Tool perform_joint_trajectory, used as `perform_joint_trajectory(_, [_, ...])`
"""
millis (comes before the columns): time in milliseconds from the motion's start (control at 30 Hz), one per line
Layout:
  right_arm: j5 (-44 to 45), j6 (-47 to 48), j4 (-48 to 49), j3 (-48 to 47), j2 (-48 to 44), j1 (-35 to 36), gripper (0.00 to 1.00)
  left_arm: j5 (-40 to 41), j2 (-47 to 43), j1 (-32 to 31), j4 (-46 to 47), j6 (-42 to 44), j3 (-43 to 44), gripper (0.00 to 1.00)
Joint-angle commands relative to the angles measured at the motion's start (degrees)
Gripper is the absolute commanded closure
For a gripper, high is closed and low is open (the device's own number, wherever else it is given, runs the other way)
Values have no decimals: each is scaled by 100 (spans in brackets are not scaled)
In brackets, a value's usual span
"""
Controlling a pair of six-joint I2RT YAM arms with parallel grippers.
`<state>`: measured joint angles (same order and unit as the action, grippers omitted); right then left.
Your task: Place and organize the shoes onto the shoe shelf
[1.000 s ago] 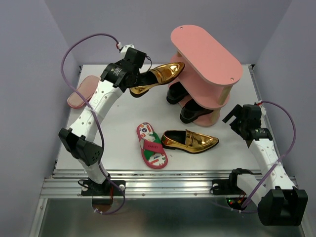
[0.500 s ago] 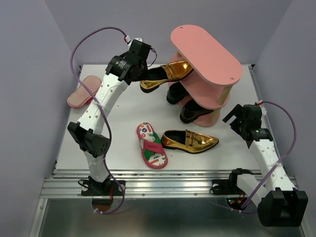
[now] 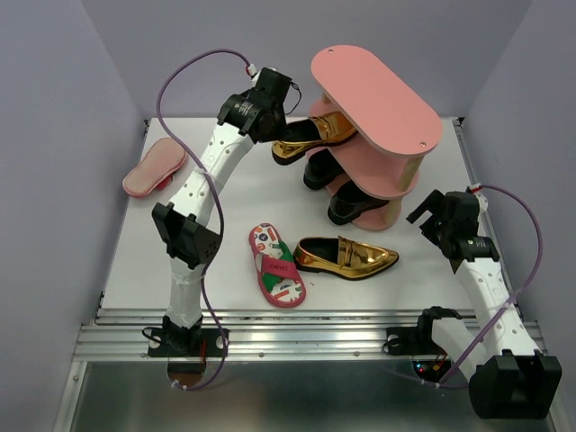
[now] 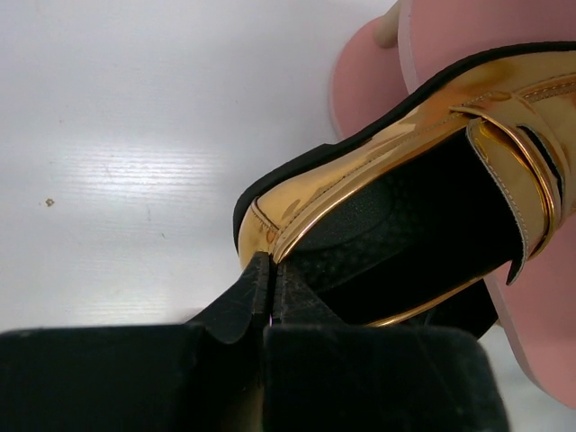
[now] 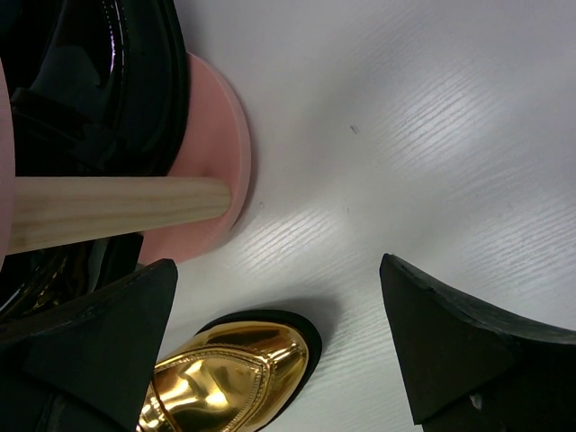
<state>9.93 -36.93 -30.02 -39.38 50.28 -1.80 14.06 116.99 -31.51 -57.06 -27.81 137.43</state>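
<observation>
- By the worktop's right edge, our right pincer gapes wide, idle.
- At the far edge, our left pincer, clamped on the gold loafer's heel, has carried it rightward. Its toe now enters the shelf's middle tier, so it looks nearly placed. Its long axis follows the far edge, toe pointing right.

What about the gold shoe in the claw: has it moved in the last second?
Yes. The gold shoe, pinched in the left claw, has travelled right toward the pink shelf; its toe is now tucked into it.
</observation>
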Motion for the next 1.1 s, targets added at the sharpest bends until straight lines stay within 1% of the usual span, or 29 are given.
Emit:
perform_joint_trajectory(0, [-27,-16,-4,-18,-106,-13,0,-228,-379,66,924,-435,171,100])
perform_joint_trajectory(267, [0,-7,-21,-35,-98,-13,0,-422,-273,66,1311,-796,74,100])
perform_joint_trajectory(533, [-35,36,-48,-53,-54,-13,0,-607,-97,75,1645,-884,136,100])
perform_joint_trajectory(800, [17,72,-136,-88,-80,-13,0,-967,113,75,1970,-1033,214,100])
perform_joint_trajectory(967, [26,63,-223,-105,-89,-13,0,-976,166,92,2286,-1042,74,100])
perform_joint_trajectory(1067, [26,72,-267,-158,-89,-13,0,-1011,219,101,2348,-1077,144,100])
